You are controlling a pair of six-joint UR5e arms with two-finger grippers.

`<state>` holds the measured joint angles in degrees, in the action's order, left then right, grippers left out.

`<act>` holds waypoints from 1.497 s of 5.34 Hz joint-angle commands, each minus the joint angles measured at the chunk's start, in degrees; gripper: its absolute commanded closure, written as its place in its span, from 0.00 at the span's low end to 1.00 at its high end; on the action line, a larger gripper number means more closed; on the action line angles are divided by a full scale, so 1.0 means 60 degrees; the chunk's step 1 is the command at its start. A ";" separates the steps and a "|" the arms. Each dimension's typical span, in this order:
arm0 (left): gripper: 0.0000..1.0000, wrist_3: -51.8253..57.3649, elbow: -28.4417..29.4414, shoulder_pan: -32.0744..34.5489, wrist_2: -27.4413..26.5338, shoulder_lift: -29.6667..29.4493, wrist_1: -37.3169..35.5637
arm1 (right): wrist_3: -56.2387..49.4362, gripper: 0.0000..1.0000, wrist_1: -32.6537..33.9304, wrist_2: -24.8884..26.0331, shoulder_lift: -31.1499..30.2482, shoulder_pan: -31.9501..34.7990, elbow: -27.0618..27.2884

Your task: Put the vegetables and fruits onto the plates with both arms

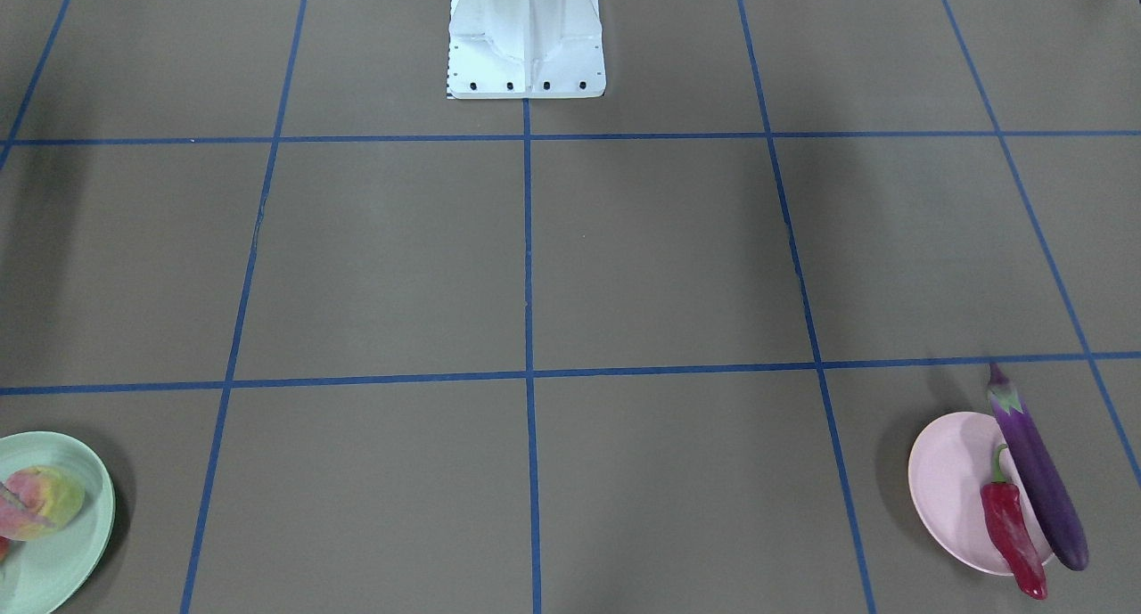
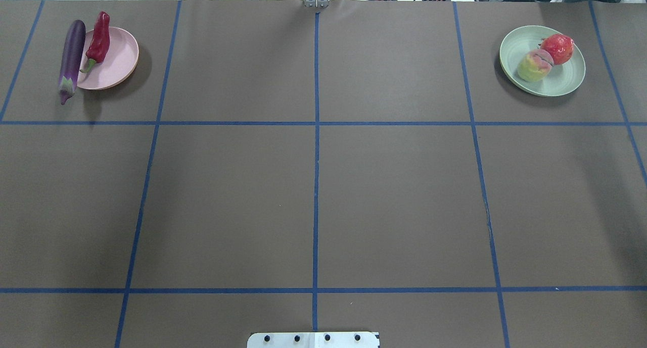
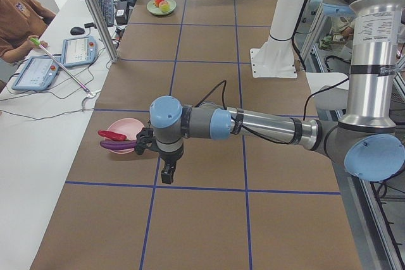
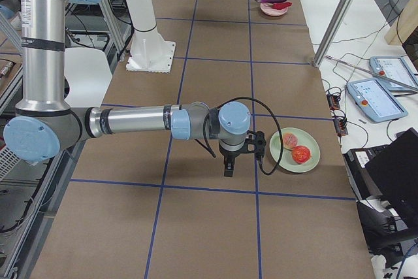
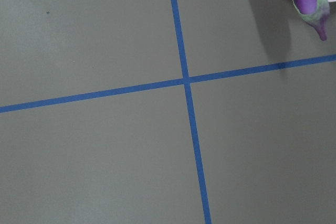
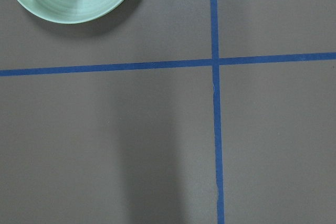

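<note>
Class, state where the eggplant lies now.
In the overhead view, far left: the eggplant lies along the left rim of the pink plate, beside the red chili.

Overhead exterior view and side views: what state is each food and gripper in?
Eggplant: lying along the pink plate's rim, partly off.
Chili: lying on pink plate, tip overhanging.
Peach: on green plate.
Pomegranate: on green plate, touching peach.
Left gripper: empty; cannot tell whether open or closed.
Right gripper: empty; cannot tell whether open or closed.

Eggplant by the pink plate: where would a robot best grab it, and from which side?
Probably from above, jaws spanning the eggplant crosswise near its calyx end: it lies lengthwise along the plate rim, slim and rounded, and the chili crowds its far half.
</note>
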<state>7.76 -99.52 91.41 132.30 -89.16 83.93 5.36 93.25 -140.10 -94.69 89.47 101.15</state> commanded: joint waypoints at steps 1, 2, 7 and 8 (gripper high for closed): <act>0.00 0.0039 0.0107 0.0000 0.0010 0.0051 0.0000 | 0.0001 0.00 0.0000 0.0000 0.0005 0.0000 0.0016; 0.00 0.0068 0.0238 0.0000 0.0025 0.0066 0.0015 | 0.0001 0.00 0.0000 0.0000 0.0005 0.0000 0.0016; 0.00 0.0098 0.0415 -0.0015 0.0039 0.0110 0.0088 | 0.0016 0.00 0.0000 0.0029 0.0034 0.0000 -0.0013; 0.00 0.0112 0.0415 -0.0015 0.0039 0.0110 0.0132 | 0.0001 0.00 0.0000 0.0029 0.0005 0.0000 -0.0013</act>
<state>8.37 -97.07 91.29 132.54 -88.51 84.55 5.43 93.25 -139.93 -94.56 89.47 101.10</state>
